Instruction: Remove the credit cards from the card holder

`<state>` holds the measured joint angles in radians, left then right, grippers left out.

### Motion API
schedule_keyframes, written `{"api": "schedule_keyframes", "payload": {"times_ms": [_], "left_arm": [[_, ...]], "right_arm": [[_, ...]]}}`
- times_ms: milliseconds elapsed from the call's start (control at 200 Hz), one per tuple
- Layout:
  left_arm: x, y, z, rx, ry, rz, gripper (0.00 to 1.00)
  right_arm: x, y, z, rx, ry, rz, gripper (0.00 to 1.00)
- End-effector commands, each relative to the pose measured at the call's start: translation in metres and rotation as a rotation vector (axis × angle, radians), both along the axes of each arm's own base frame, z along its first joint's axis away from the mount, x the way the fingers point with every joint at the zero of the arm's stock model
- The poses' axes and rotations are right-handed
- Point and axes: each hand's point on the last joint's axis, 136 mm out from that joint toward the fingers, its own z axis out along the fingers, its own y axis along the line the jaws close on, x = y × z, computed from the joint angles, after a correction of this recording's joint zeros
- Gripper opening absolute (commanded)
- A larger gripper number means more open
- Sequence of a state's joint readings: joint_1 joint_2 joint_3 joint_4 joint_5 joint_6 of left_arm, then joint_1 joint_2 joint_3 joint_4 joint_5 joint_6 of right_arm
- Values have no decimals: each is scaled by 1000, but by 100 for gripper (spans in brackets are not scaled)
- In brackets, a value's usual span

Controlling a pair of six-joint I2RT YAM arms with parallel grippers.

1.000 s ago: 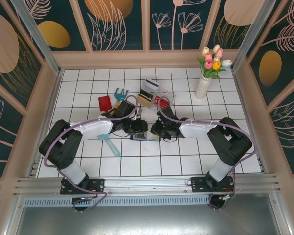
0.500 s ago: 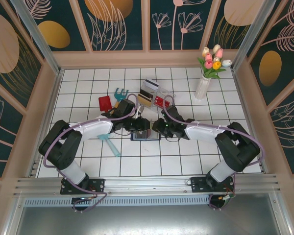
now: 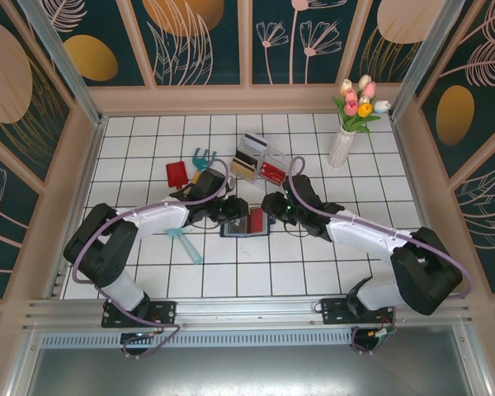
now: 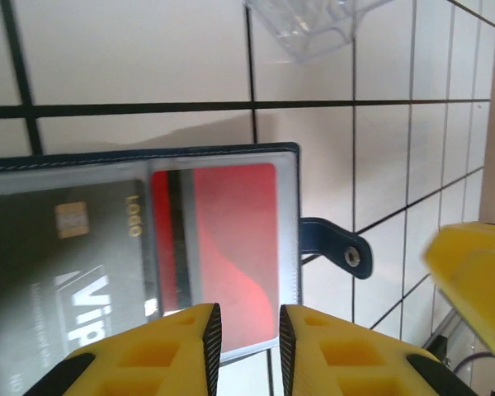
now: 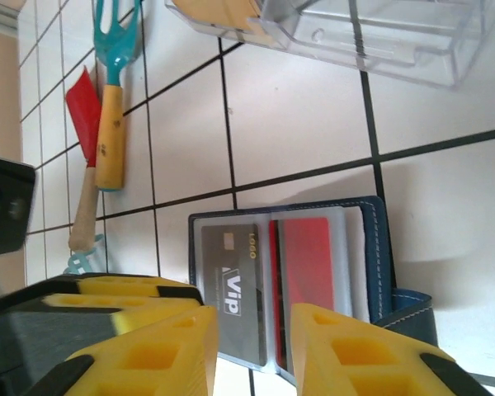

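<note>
Near the tabletop's middle, left claw (image 4: 246, 330) and right claw (image 5: 254, 330) crowd the open card holder (image 4: 290, 214), jaws narrowly parted, grip impossible to tell.

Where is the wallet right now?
In the top view the wallet lies open mid-table, between the left hand and right hand, nearer the arms than the clear box.

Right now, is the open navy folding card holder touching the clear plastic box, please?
Apart: the right wrist view shows white tile between card holder and box.
</note>
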<state>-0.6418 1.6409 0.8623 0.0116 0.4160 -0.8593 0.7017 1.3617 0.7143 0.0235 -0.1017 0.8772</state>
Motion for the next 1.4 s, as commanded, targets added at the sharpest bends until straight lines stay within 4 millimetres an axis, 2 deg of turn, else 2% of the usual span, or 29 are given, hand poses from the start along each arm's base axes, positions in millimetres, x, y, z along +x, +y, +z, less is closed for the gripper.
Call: {"api": "schedule_keyframes", "payload": {"times_ms": [0, 115, 225, 340, 430, 691, 796, 876, 896, 991, 1211, 1396], "left_arm": [[9, 10, 7, 20, -40, 77, 28], [15, 24, 12, 103, -96, 102, 32], [21, 38, 25, 171, -154, 132, 35], [20, 37, 28, 154, -149, 139, 36], [17, 28, 25, 112, -117, 114, 36], [10, -8, 12, -18, -28, -3, 30], [8, -16, 3, -40, 7, -25, 28], [8, -18, 2, -43, 12, -31, 26], [6, -18, -10, -29, 37, -32, 26], [3, -21, -16, -42, 59, -46, 24], [2, -21, -22, -59, 62, -25, 21], [2, -16, -33, -11, 68, -33, 22]], "right_arm": [[3, 6, -3, -51, 5, 20, 21], [1, 21, -16, -105, 59, 33, 13], [-4, 32, -34, -157, 108, 44, 13], [-6, 23, -61, -254, 191, -2, 11], [-7, 16, -72, -291, 217, -30, 10], [-10, 14, -79, -288, 228, -33, 13], [-11, 10, -81, -293, 236, -48, 13], [-11, 11, -82, -287, 238, -49, 13], [-11, 11, -82, -286, 239, -49, 13], [-10, 13, -82, -274, 231, -44, 13], [-11, 8, -81, -264, 239, -68, 13], [-12, 4, -90, -254, 255, -93, 13]]}}
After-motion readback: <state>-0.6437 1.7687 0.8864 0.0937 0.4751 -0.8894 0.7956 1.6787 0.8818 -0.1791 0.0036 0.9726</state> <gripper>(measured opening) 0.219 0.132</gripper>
